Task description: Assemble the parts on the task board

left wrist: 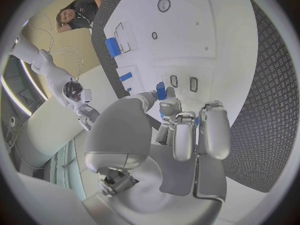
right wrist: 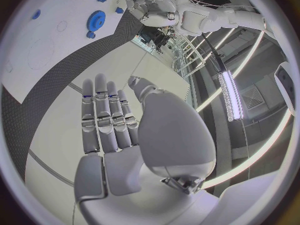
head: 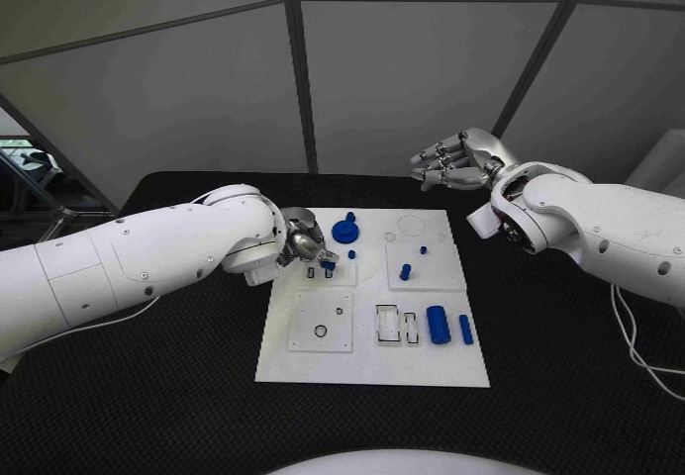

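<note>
Over task board left edge, left hand pinches small blue part; should lower upright into slot. Right hand raised, fingers apart, holding nothing.

My left arm is reaching in low, its hand pinching a small blue part between curled fingertips. My right arm is hanging raised, its hand holding nothing, fingers lying straight and together.
</note>
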Tool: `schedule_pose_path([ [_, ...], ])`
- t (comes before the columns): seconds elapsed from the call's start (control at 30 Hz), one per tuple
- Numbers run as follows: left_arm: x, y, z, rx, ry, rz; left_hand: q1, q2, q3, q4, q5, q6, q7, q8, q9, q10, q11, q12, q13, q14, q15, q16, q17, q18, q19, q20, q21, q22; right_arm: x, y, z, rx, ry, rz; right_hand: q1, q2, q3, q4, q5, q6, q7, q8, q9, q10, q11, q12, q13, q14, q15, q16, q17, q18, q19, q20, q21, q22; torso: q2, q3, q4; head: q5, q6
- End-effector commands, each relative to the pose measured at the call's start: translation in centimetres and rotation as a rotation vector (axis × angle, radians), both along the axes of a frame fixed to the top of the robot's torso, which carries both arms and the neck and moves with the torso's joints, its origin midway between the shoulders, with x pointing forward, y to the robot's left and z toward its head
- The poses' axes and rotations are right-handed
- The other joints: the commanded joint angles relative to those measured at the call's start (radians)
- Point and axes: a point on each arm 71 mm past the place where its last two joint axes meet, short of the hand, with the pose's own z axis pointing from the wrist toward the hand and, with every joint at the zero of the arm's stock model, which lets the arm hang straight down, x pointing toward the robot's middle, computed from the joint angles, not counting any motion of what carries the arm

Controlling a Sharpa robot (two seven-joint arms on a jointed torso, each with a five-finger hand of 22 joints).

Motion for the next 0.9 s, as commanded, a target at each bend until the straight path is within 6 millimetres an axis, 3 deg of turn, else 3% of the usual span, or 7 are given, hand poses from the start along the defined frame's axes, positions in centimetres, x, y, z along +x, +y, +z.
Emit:
schedule_pose_path([
  [0.03, 0.1, 0.1, 0.3, -0.015, -0.065, 0.035, -0.012, 0.000, 0.153, -0.143, -0.003, -0.005, -0.006, 0.008, 0.010, 0.005, -0.002, 0.000, -0.001, 0.101, 0.001, -0.005, 0.251, -0.071, 0.007, -0.003, -0.001, 0.003, 0.0, 0.0, 0.1, -0.004, -0.006, 0.010, -0.003, 0.004, -0.001, -0.002, 0.006, -0.008, -0.002, 0.001, 0.000, -0.009, 0.001, 0.003, -0.001, -0.006, -0.002, -0.003, -0.001, 0.017, 0.003, 0.007, -0.003, -0.001, -0.001, 0.0005, 0.0020, 0.001, -0.002],
  [0.23, -0.2, 0.1, -0.1, -0.004, -0.113, 0.046, -0.021, -0.006, 0.172, -0.151, -0.003, -0.005, -0.006, 0.012, 0.016, 0.006, -0.002, -0.001, -0.003, 0.101, 0.000, -0.005, 0.251, -0.071, 0.007, -0.004, -0.002, 0.002, 0.0, -0.1, 0.1, -0.015, -0.012, 0.009, -0.003, 0.004, -0.001, -0.002, 0.006, -0.008, -0.002, 0.001, 0.000, -0.009, 0.001, 0.003, -0.001, -0.006, -0.002, -0.003, -0.001, 0.017, 0.003, 0.007, -0.004, -0.001, 0.000, 0.0018, 0.0010, 0.004, -0.003],
  [0.53, -0.7, -0.2, -1.0, 0.046, -0.179, 0.022, -0.032, -0.011, 0.191, -0.159, -0.003, -0.004, -0.007, 0.016, 0.021, 0.011, -0.003, 0.003, 0.000, 0.101, 0.000, -0.004, 0.251, -0.072, 0.009, -0.005, 0.000, 0.007, 0.0, -0.1, 0.1, -0.020, -0.013, 0.011, -0.007, 0.003, -0.002, 0.000, 0.008, -0.009, -0.001, 0.001, 0.001, -0.010, 0.001, 0.003, -0.002, -0.006, -0.001, -0.004, -0.002, 0.017, 0.004, 0.008, -0.006, -0.002, 0.001, -0.0006, 0.0000, 0.008, -0.004],
  [0.9, -0.9, -0.1, -1.3, 0.078, -0.183, 0.000, -0.043, -0.014, 0.206, -0.164, -0.004, -0.004, -0.008, 0.021, 0.027, 0.014, -0.004, 0.005, 0.001, 0.101, -0.001, -0.005, 0.250, -0.072, 0.011, -0.006, 0.002, 0.011, 0.0, -0.1, 0.1, -0.023, -0.012, 0.013, -0.007, 0.003, -0.002, 0.000, 0.008, -0.009, -0.001, 0.001, 0.001, -0.010, 0.001, 0.003, -0.002, -0.006, -0.001, -0.004, -0.002, 0.017, 0.004, 0.008, -0.006, -0.002, 0.002, 0.0010, -0.0011, 0.008, -0.005],
])
